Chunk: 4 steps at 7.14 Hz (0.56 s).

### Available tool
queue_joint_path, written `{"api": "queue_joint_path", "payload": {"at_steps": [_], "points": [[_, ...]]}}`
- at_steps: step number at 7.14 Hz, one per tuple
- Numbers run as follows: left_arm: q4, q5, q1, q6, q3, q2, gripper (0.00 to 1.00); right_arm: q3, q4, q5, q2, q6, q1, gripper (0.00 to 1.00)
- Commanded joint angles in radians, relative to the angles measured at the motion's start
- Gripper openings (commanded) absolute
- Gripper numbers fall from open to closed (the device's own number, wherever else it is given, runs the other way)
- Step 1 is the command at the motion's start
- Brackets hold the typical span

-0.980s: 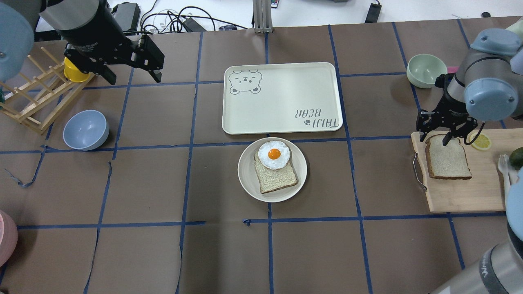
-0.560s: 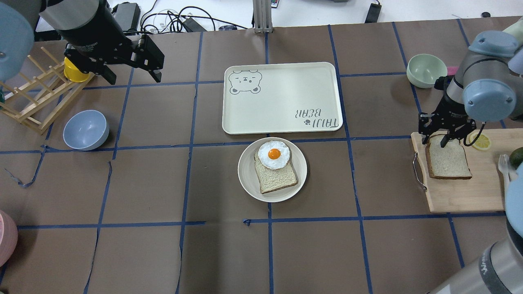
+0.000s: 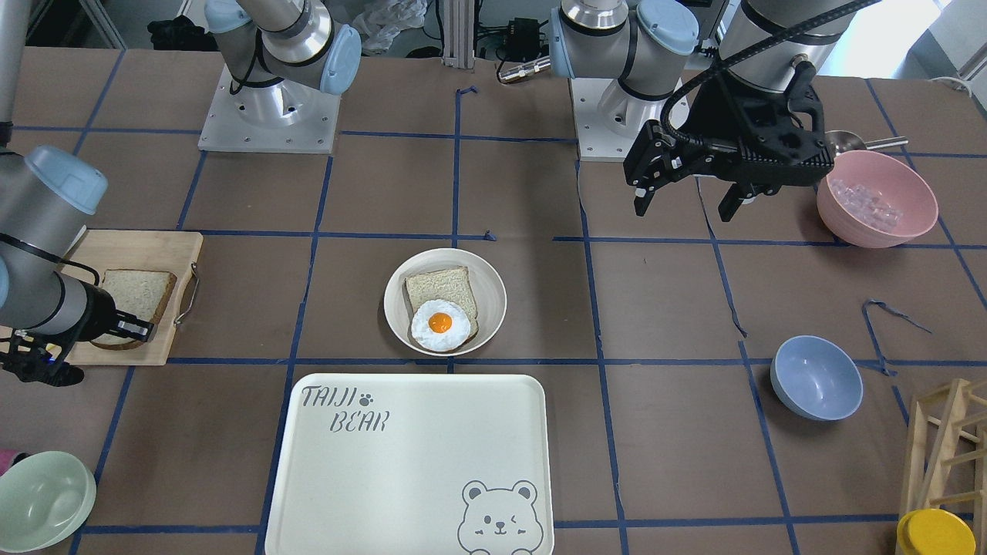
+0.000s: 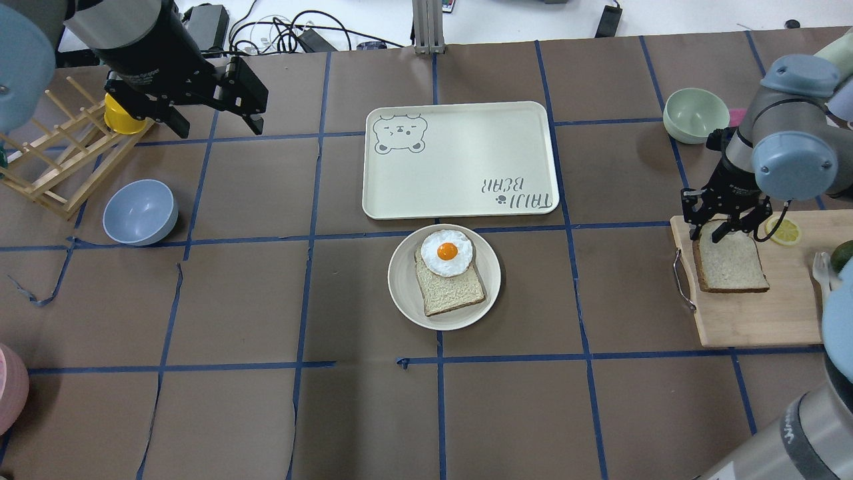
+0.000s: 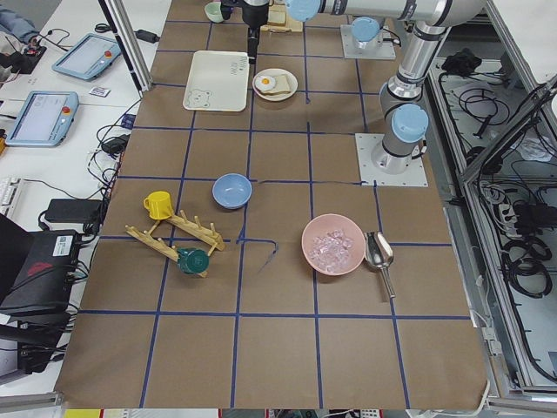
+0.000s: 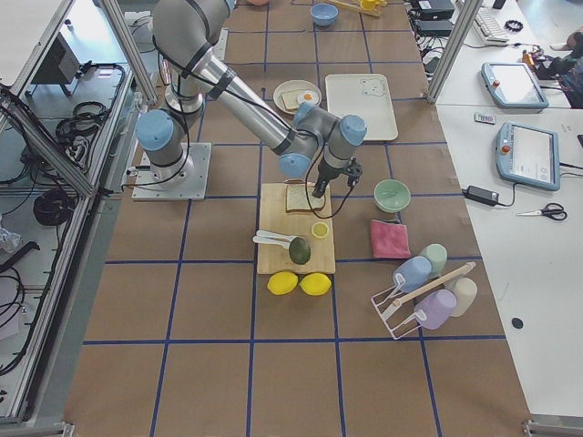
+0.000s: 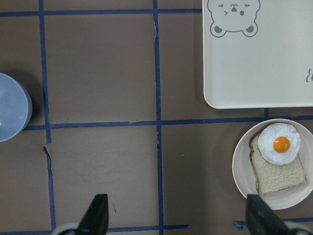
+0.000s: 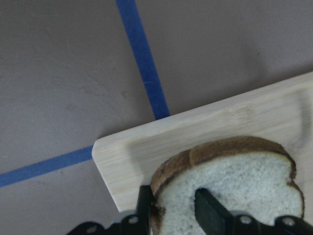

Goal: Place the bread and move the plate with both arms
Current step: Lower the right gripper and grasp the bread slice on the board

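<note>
now the right tool [image 8: 175, 208] pinches the pale, speckled, brown-crusted bread [image 4: 732, 263].

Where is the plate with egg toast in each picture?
Front-facing: plate at centre, above the bear tray.
Overhead: centre, below tray.
Exterior left: top, right of tray.
Exterior right: top, left of tray.
Left wrist: lower right, below tray.
Right wrist: not in it.
Landmark: the bear tray.
</note>
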Motion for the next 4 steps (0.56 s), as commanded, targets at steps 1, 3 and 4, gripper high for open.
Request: {"api": "queue_joint_path", "payload": {"at_steps": [1,3,4], "points": [[0.000,0.000,0.000,0.000,0.000,-0.001,1.00,-0.001,0.011,-0.006,-0.003,0.006,-0.001,0.00],[0.000,0.000,0.000,-0.001,0.000,0.001,1.00,-0.001,0.014,-0.009,-0.008,0.004,-0.001,0.00],[0.000,0.000,-0.001,0.000,0.000,0.001,1.00,-0.003,0.021,-0.009,-0.009,0.004,0.001,0.00]]}}
